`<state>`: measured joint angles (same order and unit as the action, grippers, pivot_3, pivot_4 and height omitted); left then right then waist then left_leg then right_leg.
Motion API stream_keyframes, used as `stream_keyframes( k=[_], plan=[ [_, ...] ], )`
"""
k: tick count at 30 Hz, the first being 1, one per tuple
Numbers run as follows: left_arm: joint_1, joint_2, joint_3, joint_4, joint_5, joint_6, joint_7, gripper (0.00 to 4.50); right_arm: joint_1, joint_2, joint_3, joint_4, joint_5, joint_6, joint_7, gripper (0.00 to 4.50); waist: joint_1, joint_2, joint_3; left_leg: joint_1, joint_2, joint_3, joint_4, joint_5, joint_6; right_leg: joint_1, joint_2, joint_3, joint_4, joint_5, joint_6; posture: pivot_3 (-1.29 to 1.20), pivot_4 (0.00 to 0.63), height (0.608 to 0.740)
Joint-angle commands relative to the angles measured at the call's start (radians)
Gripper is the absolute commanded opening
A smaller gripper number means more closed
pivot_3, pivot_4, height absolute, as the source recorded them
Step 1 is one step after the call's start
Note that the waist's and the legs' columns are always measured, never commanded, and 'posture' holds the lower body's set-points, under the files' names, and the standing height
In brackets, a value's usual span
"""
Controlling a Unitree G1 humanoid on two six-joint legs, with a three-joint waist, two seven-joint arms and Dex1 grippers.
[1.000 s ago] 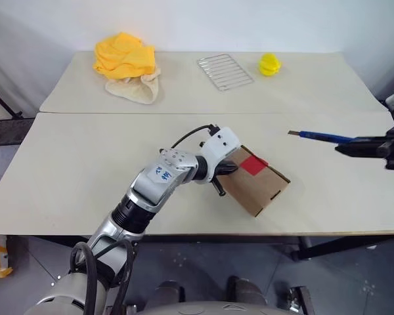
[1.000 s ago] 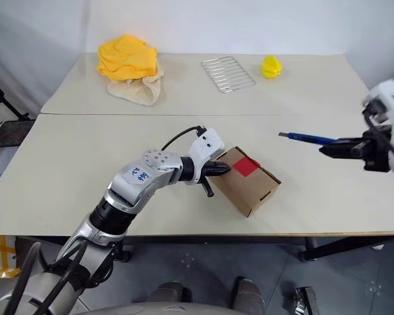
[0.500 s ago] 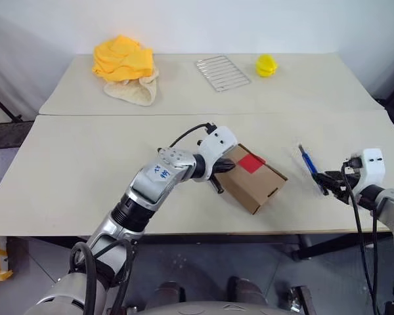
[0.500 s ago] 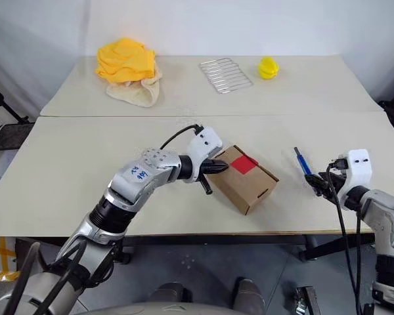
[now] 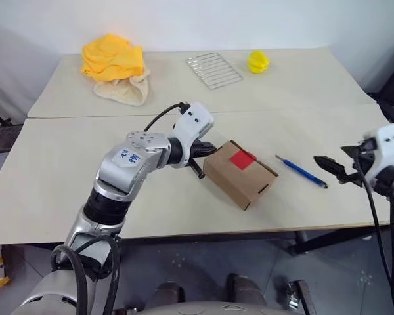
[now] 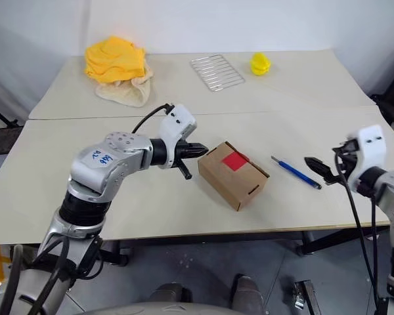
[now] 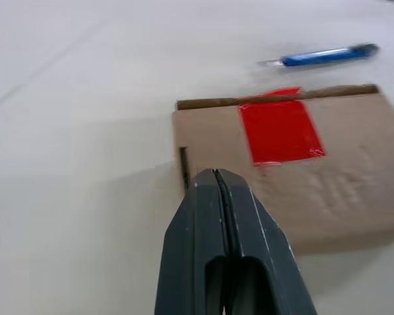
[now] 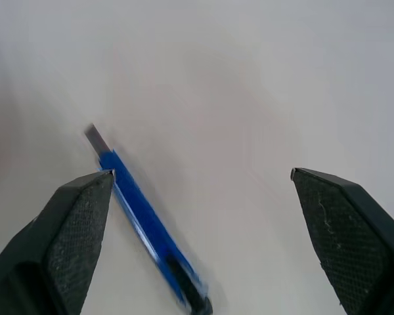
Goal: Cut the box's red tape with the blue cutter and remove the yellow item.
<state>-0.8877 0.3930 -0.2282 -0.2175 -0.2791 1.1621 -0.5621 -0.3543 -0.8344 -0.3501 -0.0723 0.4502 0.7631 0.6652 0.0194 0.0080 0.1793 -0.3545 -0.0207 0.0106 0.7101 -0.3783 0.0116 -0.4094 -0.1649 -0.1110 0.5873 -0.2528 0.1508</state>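
Observation:
The brown cardboard box (image 5: 240, 176) lies closed near the table's middle, with the red tape (image 5: 242, 159) square on its top face. My left gripper (image 5: 210, 149) is shut and empty, its tips hovering at the box's left corner (image 7: 184, 131); I cannot tell whether they touch. The blue cutter (image 5: 301, 171) lies flat on the table just right of the box, blade end toward the back. My right gripper (image 5: 325, 164) stands open just right of the cutter's near end, its fingers (image 8: 79, 223) wide apart and holding nothing. The yellow item is visible.
At the back left a yellow cloth heap (image 5: 113, 58) rests on a beige cloth (image 5: 126, 93). A wire rack (image 5: 214, 69) and a small lemon-yellow ridged object (image 5: 257, 62) sit at the back. The table's front edge (image 5: 249, 230) runs close below the box.
My right gripper came down with the cutter, opened and left it lying on the table beside the box. My left gripper drew back off the box top to its left corner.

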Motion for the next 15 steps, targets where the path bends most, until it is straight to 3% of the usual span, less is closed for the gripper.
stream_keyframes(
  k=[1,6,11,15],
  plan=[
    [0.045,0.067,0.001,-0.072,-0.028,0.044,-0.032,0.00,-0.091,-0.009,0.088,-0.006,-0.001,0.000,0.042,3.54,-0.001,0.001,0.001,0.000,0.000,0.000,0.000,0.000,0.000,-0.001,0.000,0.001,0.000,0.000,0.000,0.00,0.150,0.740],
    [0.131,0.087,0.003,-0.108,-0.060,0.129,-0.019,0.00,-0.291,0.017,0.303,0.195,-0.110,-0.044,0.108,1.90,-0.001,0.001,0.001,0.000,0.000,0.000,-0.001,0.000,0.000,-0.001,0.000,0.002,-0.001,0.000,0.000,0.00,0.150,0.740],
    [0.179,0.047,-0.035,-0.154,-0.082,0.175,0.006,0.00,-0.350,0.041,0.409,0.271,-0.153,-0.088,0.197,0.12,0.012,-0.001,0.002,-0.004,-0.001,-0.004,-0.001,0.000,0.000,-0.001,0.000,-0.002,-0.003,0.000,0.000,0.00,0.150,0.740],
    [0.199,-0.035,-0.047,-0.136,-0.064,0.143,0.065,0.00,-0.358,0.054,0.457,0.233,-0.158,-0.062,0.253,0.05,0.006,-0.001,0.002,-0.004,-0.001,-0.003,-0.002,0.000,0.000,-0.002,0.000,-0.001,-0.004,0.000,0.000,0.00,0.150,0.740]
  ],
)
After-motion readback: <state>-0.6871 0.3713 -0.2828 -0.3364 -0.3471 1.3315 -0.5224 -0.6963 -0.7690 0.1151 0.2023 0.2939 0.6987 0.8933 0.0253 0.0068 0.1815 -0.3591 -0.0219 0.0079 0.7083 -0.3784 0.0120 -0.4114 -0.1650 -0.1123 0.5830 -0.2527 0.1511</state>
